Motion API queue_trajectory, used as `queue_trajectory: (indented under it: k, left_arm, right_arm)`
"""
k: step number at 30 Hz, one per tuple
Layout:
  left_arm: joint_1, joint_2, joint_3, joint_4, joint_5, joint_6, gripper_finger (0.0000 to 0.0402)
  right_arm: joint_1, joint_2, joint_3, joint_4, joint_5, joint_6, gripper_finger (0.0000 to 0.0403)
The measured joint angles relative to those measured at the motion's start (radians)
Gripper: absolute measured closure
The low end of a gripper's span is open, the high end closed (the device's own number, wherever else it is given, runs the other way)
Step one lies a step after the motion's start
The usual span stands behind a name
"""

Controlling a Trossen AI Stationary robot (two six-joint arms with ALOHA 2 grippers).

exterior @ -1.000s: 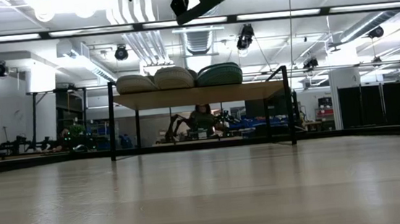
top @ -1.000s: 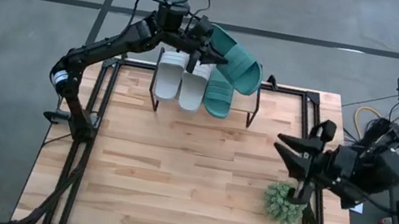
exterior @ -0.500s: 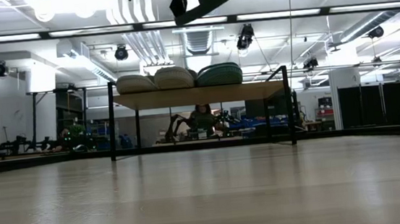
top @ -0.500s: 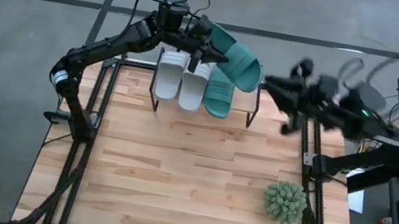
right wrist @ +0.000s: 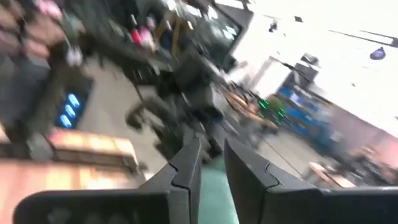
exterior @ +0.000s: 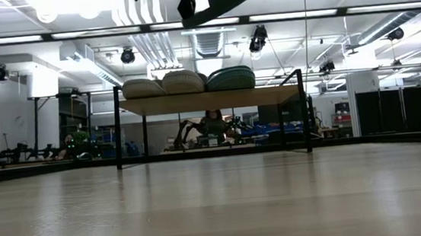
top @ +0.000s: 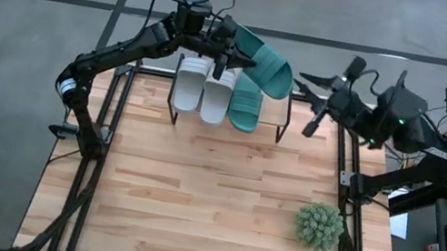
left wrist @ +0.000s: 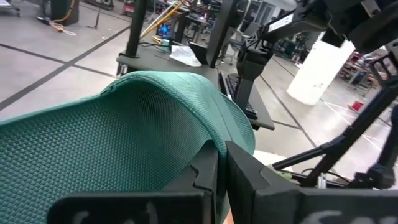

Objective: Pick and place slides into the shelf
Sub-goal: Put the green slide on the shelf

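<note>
The left gripper (top: pixel 229 53) is clenching one teal slide (top: pixel 269 67) by its edge, holding it tilted in the air above the far right part of the shelf (top: pixel 285 118) — the sandal is jutting out past the fingers toward the right arm. Three slides are already lying side by side on the shelf top: two pale grey-white ones (top: pixel 203 87) and a teal one (top: pixel 244 106). The right gripper (top: pixel 319 96) is hanging empty near the shelf's right end, its fingers close together with only a narrow gap. A spiky green plant ball (top: pixel 319 226) is sitting well apart on the table (top: pixel 191 203).
</note>
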Motion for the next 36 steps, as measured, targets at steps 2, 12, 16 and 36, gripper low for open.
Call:
queue_trajectory:
  k: [2,12,16,36]
  left_arm:
    - [0.002,0.0,0.0,0.0,-0.01,0.0,0.0402]
    - [0.004,0.0,0.0,0.0,-0.01,-0.024,0.0402]
    - [0.004,0.0,0.0,0.0,-0.015,-0.025,0.0401]
    - [0.004,0.0,0.0,0.001,-0.052,-0.023,0.0401]
  right_arm:
    - [0.051,-0.005,0.02,-0.085,0.101,-0.018,0.0329]
    - [0.19,-0.023,0.041,-0.546,0.232,0.328,0.0226]
    - [0.187,-0.041,0.029,-0.654,0.278,0.736,0.0196]
    - [0.502,-0.073,-0.261,-0.68,0.883,1.564,0.0188]
